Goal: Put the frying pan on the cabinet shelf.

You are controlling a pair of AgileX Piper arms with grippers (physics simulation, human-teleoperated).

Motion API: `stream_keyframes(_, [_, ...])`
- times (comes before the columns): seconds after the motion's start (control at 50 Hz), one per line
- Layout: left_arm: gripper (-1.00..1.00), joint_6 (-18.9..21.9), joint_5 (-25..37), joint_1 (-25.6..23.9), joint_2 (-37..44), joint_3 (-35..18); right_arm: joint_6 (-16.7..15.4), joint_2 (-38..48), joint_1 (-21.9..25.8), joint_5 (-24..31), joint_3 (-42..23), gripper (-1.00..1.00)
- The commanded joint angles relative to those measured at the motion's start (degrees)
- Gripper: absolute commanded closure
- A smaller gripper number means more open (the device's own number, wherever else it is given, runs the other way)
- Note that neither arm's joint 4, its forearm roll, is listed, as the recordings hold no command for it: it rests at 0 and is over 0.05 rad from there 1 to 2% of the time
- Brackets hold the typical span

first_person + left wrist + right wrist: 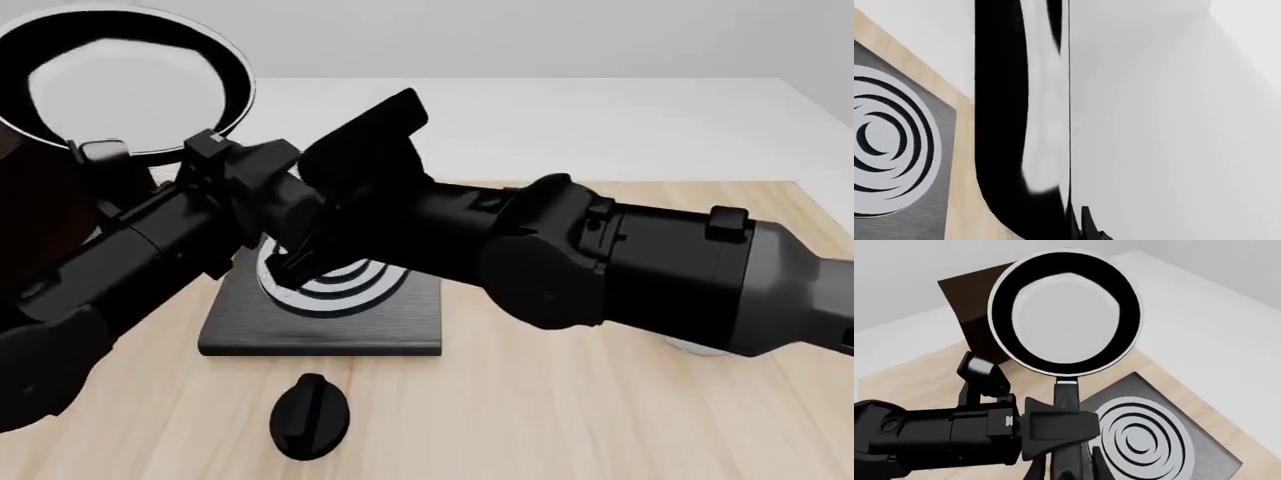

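The frying pan (127,85), black with a pale grey inside, is held up in the air at the far left, tilted toward the camera. It fills the right wrist view (1066,315), and the left wrist view shows it edge-on (1021,125). My left gripper (200,160) is shut on its handle just below the bowl (1057,426). My right gripper (287,265) sits at the handle's lower end, with its fingers (1035,470) open around it. The dark brown cabinet (27,200) stands behind and below the pan (974,315). Its shelf board is not visible.
The square black stove plate (320,325) with grey rings lies on the wooden table under both grippers. A black knob (310,415) lies in front of it. A sliver of white bowl (687,347) shows under the right arm.
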Motion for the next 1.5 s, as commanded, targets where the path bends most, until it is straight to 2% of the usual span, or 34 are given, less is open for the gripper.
stream_keyframes(0.02, [1.0, 0.6, 0.0, 2.5, 0.5, -0.1, -0.9, -2.8, 0.0, -0.1, -0.5, -1.0])
stream_keyframes(0.04, [1.0, 0.5, -0.2, 2.6, 0.5, -0.1, -1.0, -3.2, -0.1, 0.0, -0.5, -1.0])
stream_keyframes(0.06, [1.0, 0.6, -0.2, 2.6, 0.4, -0.1, -3.0, -3.4, -0.9, 1.0, -1.0, -1.0])
stream_keyframes(0.08, [1.0, 0.5, -0.3, 2.7, 0.4, 0.0, -3.6, -3.9, -0.8, 1.1, -0.8, -1.0])
stream_keyframes(0.14, [1.0, 0.5, -0.6, 3.2, 0.5, 0.1, -1.5, -6.4, -1.5, 0.9, 0.0, -1.0])
stream_keyframes(0.28, [1.0, 0.6, -0.6, 3.7, 0.2, 0.2, -1.0, -11.7, -3.5, 1.2, 2.6, -1.0])
stream_keyframes(0.4, [1.0, 0.2, -0.4, 4.6, -0.5, 0.1, -1.8, -17.7, -5.4, 2.1, 4.3, -1.0])
stream_keyframes(0.48, [1.0, 0.1, -0.4, 5.6, -0.8, 0.0, -3.6, -23.3, -8.6, 3.3, 5.8, -1.0])
stream_keyframes(0.54, [1.0, -0.3, -0.4, 6.5, -1.2, 0.0, -3.7, -28.0, -11.9, 4.8, 7.5, -1.0])
stream_keyframes(0.56, [1.0, -0.4, -0.4, 6.8, -1.4, 0.0, -4.8, -30.8, -13.7, 4.7, 8.8, -1.0])
stream_keyframes(0.64, [1.0, -0.9, -0.6, 8.5, -1.6, -0.1, -2.4, -37.0, -19.7, 7.1, 11.0, -1.0])
stream_keyframes(0.7, [1.0, -1.2, -0.5, 9.7, -1.8, -0.3, -3.7, -41.2, -23.6, 7.9, 13.4, -1.0])
stream_keyframes(0.76, [1.0, -0.6, 0.3, 10.7, -2.1, -1.0, -1.5, -44.1, -26.0, 8.1, 16.5, -1.0])
stream_keyframes(0.82, [1.0, -1.8, -0.4, 13.0, -1.9, -0.8, -0.3, -46.2, -28.3, 8.1, 19.0, -1.0])
stream_keyframes(0.86, [1.0, -3.5, -1.3, 14.5, -1.4, 0.1, -0.4, -48.1, -30.6, 7.6, 21.4, -1.0])
stream_keyframes(0.88, [1.0, -2.9, -1.1, 15.1, -1.6, 0.0, -0.7, -48.8, -31.7, 7.4, 22.3, -1.0])
stream_keyframes(0.94, [1.0, -2.6, -1.3, 17.0, -1.5, 0.0, 1.1, -50.4, -31.4, 7.6, 23.7, -1.0])
stream_keyframes(0.96, [1.0, -2.7, -1.7, 17.1, -1.4, 0.1, 1.9, -51.7, -32.0, 7.5, 23.8, -1.0])
stream_keyframes(1.0, [1.0, -3.8, -2.8, 18.1, -1.3, 0.6, 1.4, -54.0, -33.1, 8.2, 23.9, -1.0])
stream_keyframes(1.04, [1.0, -3.2, -2.7, 18.3, -1.9, 0.4, 3.2, -55.4, -34.4, 9.1, 24.0, -1.0])
stream_keyframes(1.08, [1.0, -2.6, -2.2, 18.6, -1.7, 0.1, 3.1, -56.1, -35.0, 9.4, 24.6, -1.0])
stream_keyframes(1.24, [1.0, -4.6, -3.3, 22.4, 0.4, -1.1, 3.2, -58.6, -36.1, 11.1, 26.7, -1.0])
stream_keyframes(1.36, [1.0, -9.3, -6.2, 25.3, 4.5, -2.5, 3.6, -58.8, -36.6, 11.3, 27.4, -1.0])
stream_keyframes(1.42, [1.0, -9.5, -6.3, 25.8, 5.7, -3.8, 3.8, -58.9, -36.6, 11.7, 26.9, -1.0])
stream_keyframes(1.46, [1.0, -11.0, -7.7, 26.3, 6.9, -3.4, 3.9, -58.8, -36.6, 11.6, 27.0, -1.0])
stream_keyframes(1.5, [1.0, -11.1, -7.3, 26.4, 7.1, -3.9, 5.4, -58.3, -36.3, 11.7, 27.2, -1.0])
